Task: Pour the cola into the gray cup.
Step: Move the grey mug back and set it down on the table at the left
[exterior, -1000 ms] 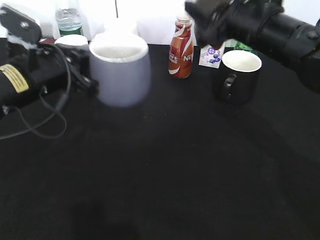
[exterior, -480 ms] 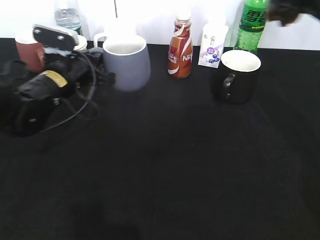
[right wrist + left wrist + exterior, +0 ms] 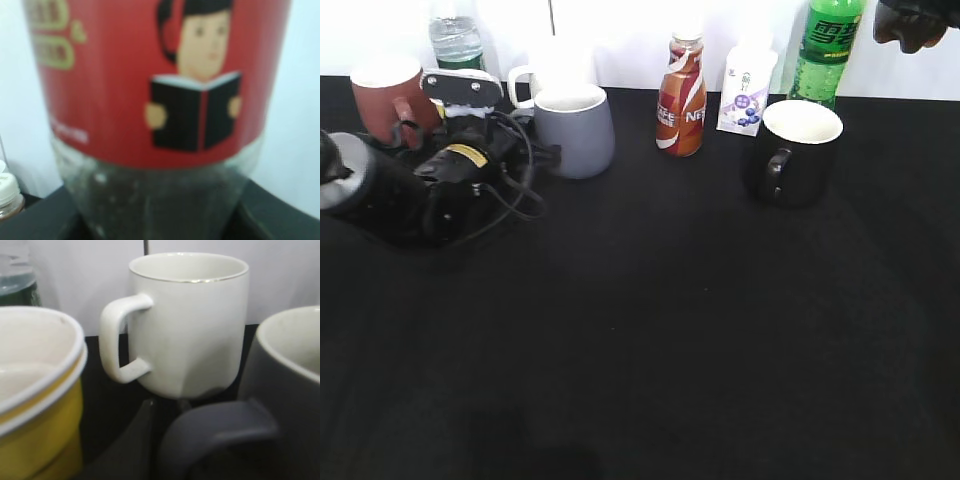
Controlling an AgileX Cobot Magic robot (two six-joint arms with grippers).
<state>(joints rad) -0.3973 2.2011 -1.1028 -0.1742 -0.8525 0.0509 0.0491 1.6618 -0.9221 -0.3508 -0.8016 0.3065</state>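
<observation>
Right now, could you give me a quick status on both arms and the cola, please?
Left gripper at gray cup handle, jaw state unclear. Right wrist camera tight on cola bottle, grip unconfirmed. White mug close behind gray cup.

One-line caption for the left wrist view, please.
Left wrist camera, close to the gray cup and its handle, white mug beyond, yellow cup at left.
</observation>
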